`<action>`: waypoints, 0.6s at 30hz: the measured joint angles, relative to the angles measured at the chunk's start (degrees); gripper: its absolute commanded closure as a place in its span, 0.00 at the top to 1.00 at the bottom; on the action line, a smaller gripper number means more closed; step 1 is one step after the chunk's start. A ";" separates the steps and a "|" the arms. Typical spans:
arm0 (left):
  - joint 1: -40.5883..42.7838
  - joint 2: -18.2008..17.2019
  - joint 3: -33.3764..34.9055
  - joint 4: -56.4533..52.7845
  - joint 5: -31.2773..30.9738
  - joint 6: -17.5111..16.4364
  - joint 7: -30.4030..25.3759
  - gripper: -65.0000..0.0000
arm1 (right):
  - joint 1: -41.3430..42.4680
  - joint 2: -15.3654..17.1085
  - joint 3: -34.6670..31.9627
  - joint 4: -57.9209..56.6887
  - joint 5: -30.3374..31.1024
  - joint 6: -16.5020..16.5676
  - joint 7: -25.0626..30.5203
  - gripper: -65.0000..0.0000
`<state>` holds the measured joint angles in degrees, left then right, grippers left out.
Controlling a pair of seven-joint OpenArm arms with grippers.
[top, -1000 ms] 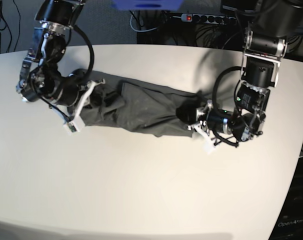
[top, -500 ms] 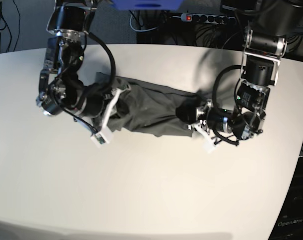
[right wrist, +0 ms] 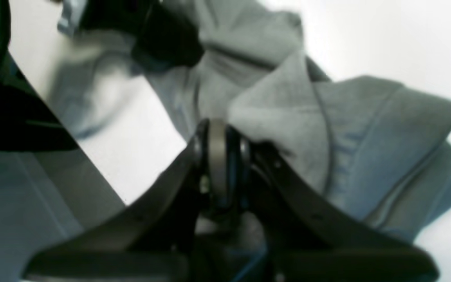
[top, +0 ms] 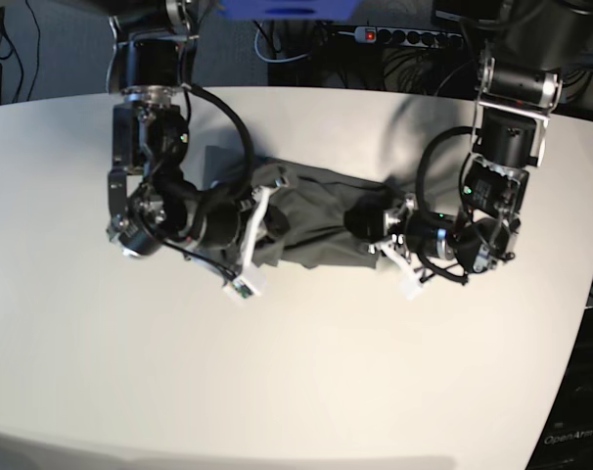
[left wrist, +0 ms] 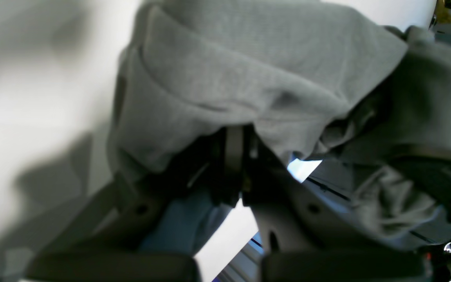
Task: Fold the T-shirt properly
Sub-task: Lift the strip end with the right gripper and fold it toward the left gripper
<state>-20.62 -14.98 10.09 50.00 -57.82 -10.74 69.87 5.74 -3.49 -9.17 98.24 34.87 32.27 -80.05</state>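
The dark olive-grey T-shirt [top: 321, 211] lies bunched in a short band on the white table [top: 296, 372], between my two arms. My right gripper [top: 260, 217], on the left of the base view, is shut on the T-shirt's left end, which is lifted and doubled over the rest. In the right wrist view, the fingertips of this gripper [right wrist: 219, 137] pinch a fold of the T-shirt [right wrist: 366, 129]. My left gripper [top: 377, 233] is shut on the T-shirt's right end, low at the table. The left wrist view shows the T-shirt [left wrist: 249, 70] draped over the closed left gripper [left wrist: 235, 137].
A power strip [top: 404, 35] and cables lie behind the table's far edge. Bare tabletop stretches in front of the T-shirt toward the near edge. Both forearms hang over the back half of the table.
My right arm has swung rightward with the T-shirt's left end, doubling the cloth toward the left gripper and shortening the band. The left arm has stayed put.
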 measured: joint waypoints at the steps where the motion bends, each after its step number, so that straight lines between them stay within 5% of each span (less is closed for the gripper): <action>1: 0.00 0.02 0.00 0.00 0.00 0.00 -0.02 0.03 | 0.09 -0.02 -1.25 -0.13 0.04 0.02 -0.09 0.01; 18: 0.79 0.00 -0.11 0.11 -0.72 -0.17 -0.66 0.03 | 6.56 -2.19 -14.64 -13.42 0.02 0.02 2.60 0.01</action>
<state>-19.84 -14.98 9.98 50.11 -58.54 -10.92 69.21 12.29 -5.67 -23.81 84.82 34.89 32.29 -77.45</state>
